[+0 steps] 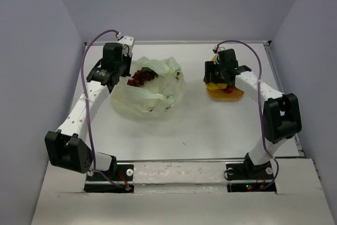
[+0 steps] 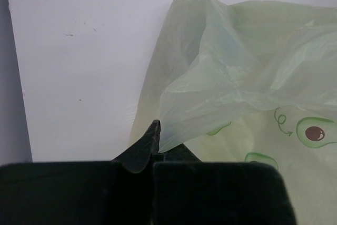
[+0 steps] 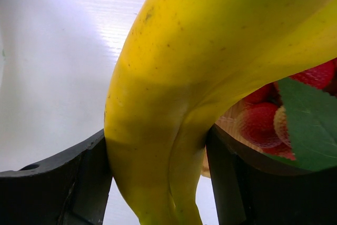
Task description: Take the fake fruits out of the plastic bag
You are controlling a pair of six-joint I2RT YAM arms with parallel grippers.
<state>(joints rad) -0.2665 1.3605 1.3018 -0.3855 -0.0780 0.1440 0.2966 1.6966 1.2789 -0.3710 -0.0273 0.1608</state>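
The pale green plastic bag lies at the left middle of the table, its mouth open, with a dark red grape bunch showing inside. My left gripper is shut on the bag's edge at its left side. My right gripper is shut on the yellow bananas just above the orange wooden board. Red lychees with a green leaf lie on the board beside the bananas.
The white table has a raised back edge and grey walls on both sides. The bag carries printed avocado marks.
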